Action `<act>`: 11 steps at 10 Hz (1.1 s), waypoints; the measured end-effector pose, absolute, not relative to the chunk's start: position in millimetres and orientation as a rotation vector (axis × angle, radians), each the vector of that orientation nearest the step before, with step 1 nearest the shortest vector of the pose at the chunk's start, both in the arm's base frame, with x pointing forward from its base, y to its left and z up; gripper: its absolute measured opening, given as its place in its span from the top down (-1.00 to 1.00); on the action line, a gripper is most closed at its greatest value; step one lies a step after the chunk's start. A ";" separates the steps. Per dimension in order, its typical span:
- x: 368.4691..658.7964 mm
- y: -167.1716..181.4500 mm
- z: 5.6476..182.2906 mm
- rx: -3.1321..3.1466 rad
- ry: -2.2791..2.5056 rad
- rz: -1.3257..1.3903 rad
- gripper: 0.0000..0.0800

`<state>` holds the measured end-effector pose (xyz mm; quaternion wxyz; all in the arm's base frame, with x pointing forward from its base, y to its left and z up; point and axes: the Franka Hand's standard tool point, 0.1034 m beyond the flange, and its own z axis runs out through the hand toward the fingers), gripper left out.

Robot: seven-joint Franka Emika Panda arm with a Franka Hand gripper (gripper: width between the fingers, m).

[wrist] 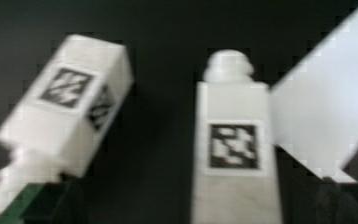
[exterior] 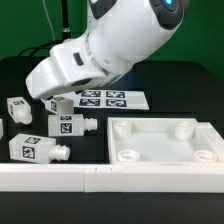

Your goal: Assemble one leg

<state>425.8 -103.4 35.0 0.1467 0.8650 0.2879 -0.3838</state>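
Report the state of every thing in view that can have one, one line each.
gripper: open, holding nothing.
leg under the gripper: lying loose, not gripped, peg bare.
leg beside it: lying loose, angled to the first.
front leg: lying loose, peg toward the exterior view's right.
square panel: flat on the table, visible corner sockets empty.
marker board: flat on the table.

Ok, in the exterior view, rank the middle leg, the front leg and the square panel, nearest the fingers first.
1. Middle leg, right below the arm.
2. Front leg, exterior view's lower left.
3. Square panel, exterior view's right.
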 end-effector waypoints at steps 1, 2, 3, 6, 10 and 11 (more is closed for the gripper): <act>428.8 -108.1 34.4 2.495 0.845 -1.103 -0.62; 428.7 -107.3 34.4 2.493 0.847 -1.103 -0.62; 428.7 -106.8 34.2 2.492 0.849 -1.103 -0.62; 418.8 -106.5 25.0 2.476 0.766 -1.135 -0.62; 400.3 -107.9 9.9 2.465 0.765 -1.170 -0.62; 400.4 -107.8 9.9 2.465 0.766 -1.170 -0.32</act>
